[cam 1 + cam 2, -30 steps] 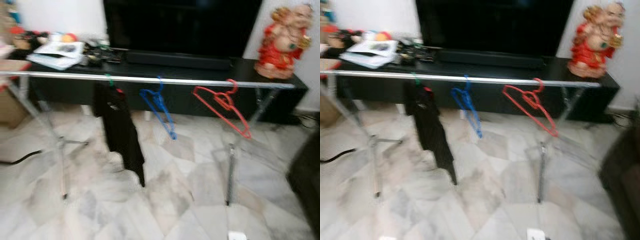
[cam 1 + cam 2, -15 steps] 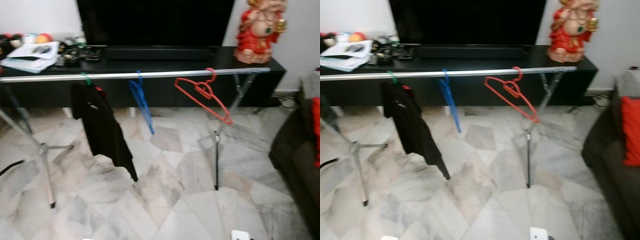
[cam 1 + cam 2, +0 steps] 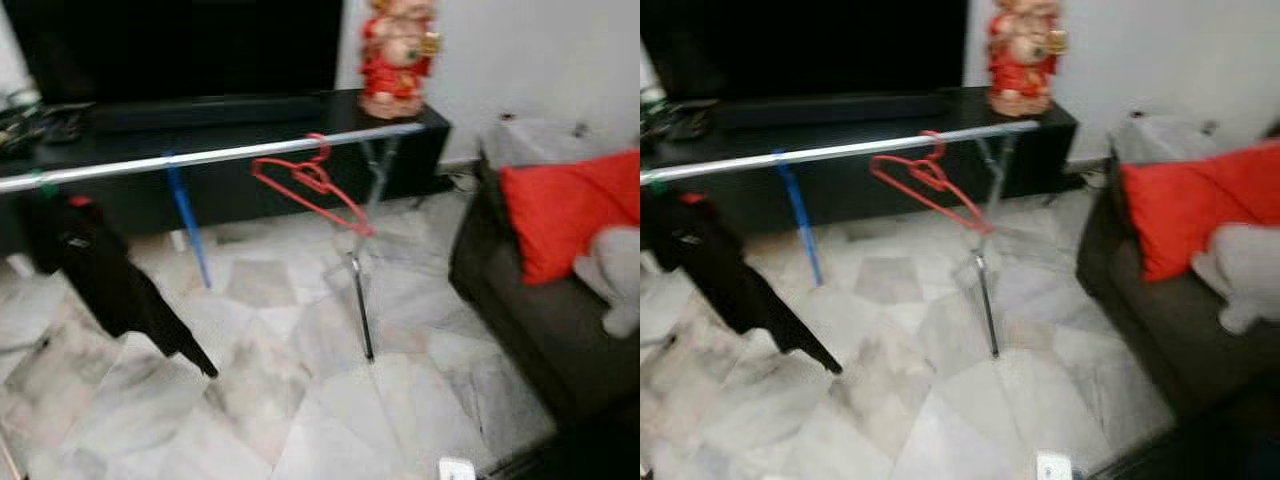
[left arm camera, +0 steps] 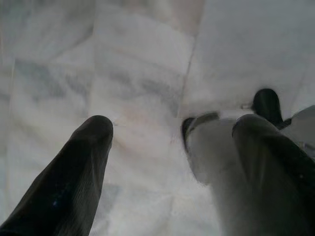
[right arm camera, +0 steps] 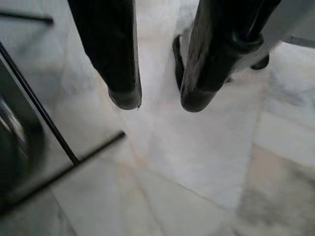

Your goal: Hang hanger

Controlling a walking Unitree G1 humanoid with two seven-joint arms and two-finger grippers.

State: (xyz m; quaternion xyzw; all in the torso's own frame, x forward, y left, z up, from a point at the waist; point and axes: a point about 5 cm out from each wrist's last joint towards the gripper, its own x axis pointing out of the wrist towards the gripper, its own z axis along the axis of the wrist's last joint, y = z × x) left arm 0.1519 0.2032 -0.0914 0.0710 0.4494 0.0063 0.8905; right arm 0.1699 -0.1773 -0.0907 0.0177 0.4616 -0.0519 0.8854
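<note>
A silver clothes rail runs across the room in front of a black TV cabinet. On it hang a red hanger, a blue hanger and a black garment on a green-hooked hanger. My left gripper points down at the marble floor, open with nothing between its fingers. My right gripper also points at the floor, fingers apart and empty.
A dark sofa with a red cushion and a grey plush stands at the right. A red figurine sits on the cabinet end. The rack's leg stands mid-floor. The thin legs of a black chair stand near my right gripper.
The camera has swung to the right: the rail and hangers have shifted left in the picture, and the sofa with its red cushion has come into view.
</note>
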